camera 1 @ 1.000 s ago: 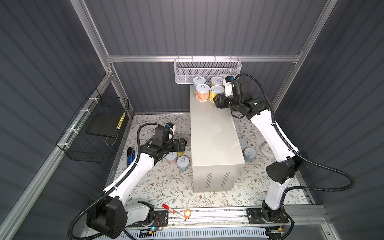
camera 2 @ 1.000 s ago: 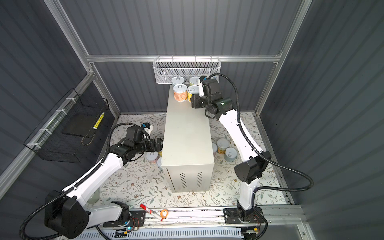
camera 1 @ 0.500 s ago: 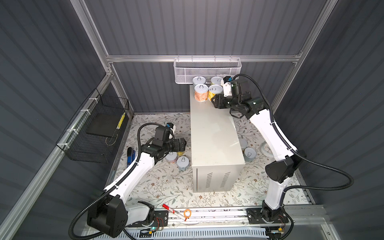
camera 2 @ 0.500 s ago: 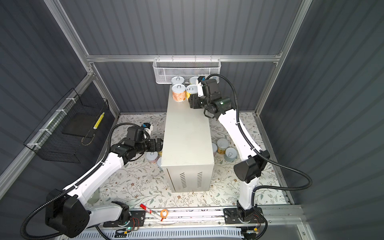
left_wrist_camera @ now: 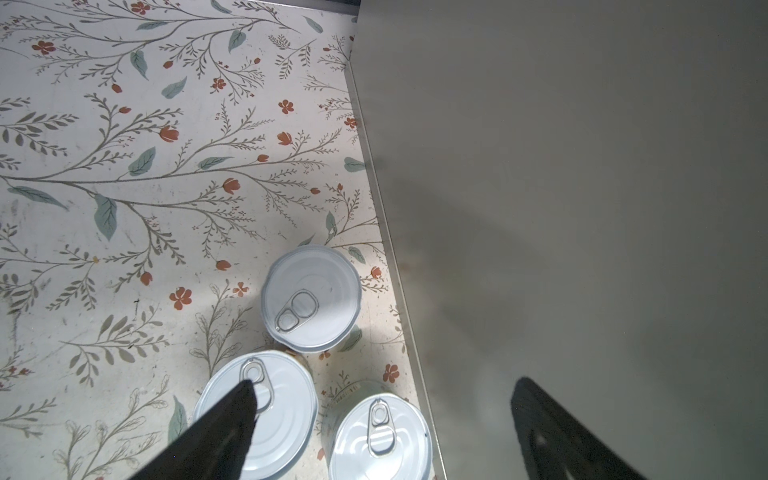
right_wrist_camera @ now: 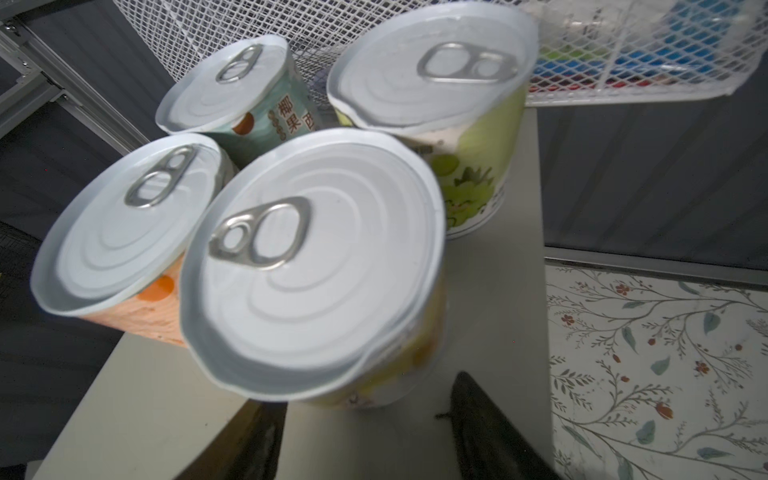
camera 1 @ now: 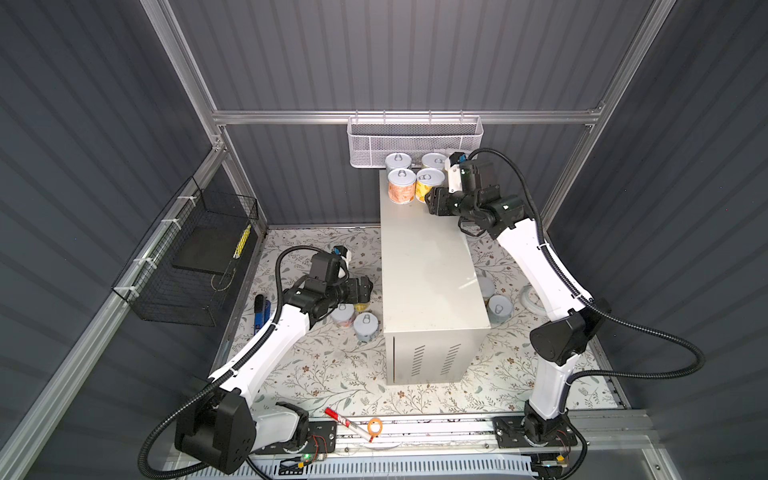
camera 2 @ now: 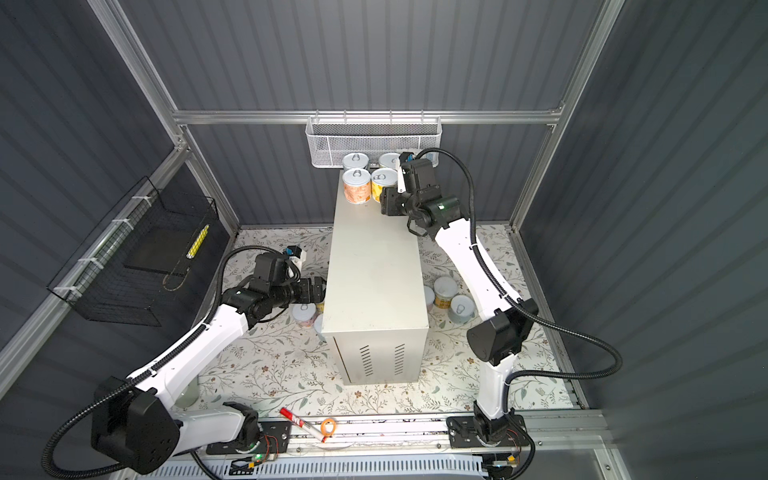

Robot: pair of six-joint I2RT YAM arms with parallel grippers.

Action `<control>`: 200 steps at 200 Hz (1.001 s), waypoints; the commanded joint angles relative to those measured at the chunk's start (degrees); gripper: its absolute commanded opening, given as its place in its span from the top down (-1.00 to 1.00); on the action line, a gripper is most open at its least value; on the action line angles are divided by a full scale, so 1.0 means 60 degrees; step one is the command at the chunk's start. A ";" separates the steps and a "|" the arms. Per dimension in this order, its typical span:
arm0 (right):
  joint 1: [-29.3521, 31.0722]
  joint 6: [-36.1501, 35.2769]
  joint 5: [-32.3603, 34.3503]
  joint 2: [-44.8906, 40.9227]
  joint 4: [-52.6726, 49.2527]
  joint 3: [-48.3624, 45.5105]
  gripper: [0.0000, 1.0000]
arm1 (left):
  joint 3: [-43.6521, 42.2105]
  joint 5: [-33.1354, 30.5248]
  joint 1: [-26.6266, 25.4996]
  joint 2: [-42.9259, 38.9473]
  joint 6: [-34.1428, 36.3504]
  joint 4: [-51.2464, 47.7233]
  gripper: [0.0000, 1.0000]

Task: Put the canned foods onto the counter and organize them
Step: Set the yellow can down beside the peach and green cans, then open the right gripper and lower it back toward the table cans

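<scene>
The cream counter (camera 1: pixel 428 270) carries several cans at its far end, among them an orange-pink can (camera 1: pixel 402 187) and a yellow can (camera 1: pixel 428 185) (right_wrist_camera: pixel 311 270). My right gripper (camera 1: pixel 431 202) (right_wrist_camera: pixel 370 399) sits just in front of the yellow can with its jaws apart, and the can stands beyond the fingertips. Down on the floral floor, left of the counter, stand three more cans (camera 1: pixel 365 326) (left_wrist_camera: pixel 380 432). My left gripper (camera 1: pixel 365 289) (left_wrist_camera: pixel 385 382) hovers open above them, empty. Other cans (camera 1: pixel 498 307) stand on the floor right of the counter.
A white mesh basket (camera 1: pixel 415 139) hangs on the back wall just above the far cans. A black wire basket (camera 1: pixel 187 266) hangs on the left wall. A white disc (camera 1: pixel 530 297) lies by the right arm. A red marker (camera 1: pixel 347 423) and orange ring (camera 1: pixel 375 426) lie at the front rail.
My right gripper has nudged the yellow can slightly leftward against the orange-pink can, and its jaws have stayed part open. The left arm has stayed still.
</scene>
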 commanded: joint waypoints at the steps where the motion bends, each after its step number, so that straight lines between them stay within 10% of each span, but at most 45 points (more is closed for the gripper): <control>1: -0.0056 0.0132 0.0396 0.0077 -0.0102 0.0045 -0.30 | 0.0004 -0.0104 0.0043 0.0084 0.0207 0.0154 -0.94; 200: -0.2297 0.0701 -0.1000 0.0622 0.1169 0.0682 -0.31 | 0.3296 -0.0764 0.0871 0.1968 0.0299 0.0749 -0.95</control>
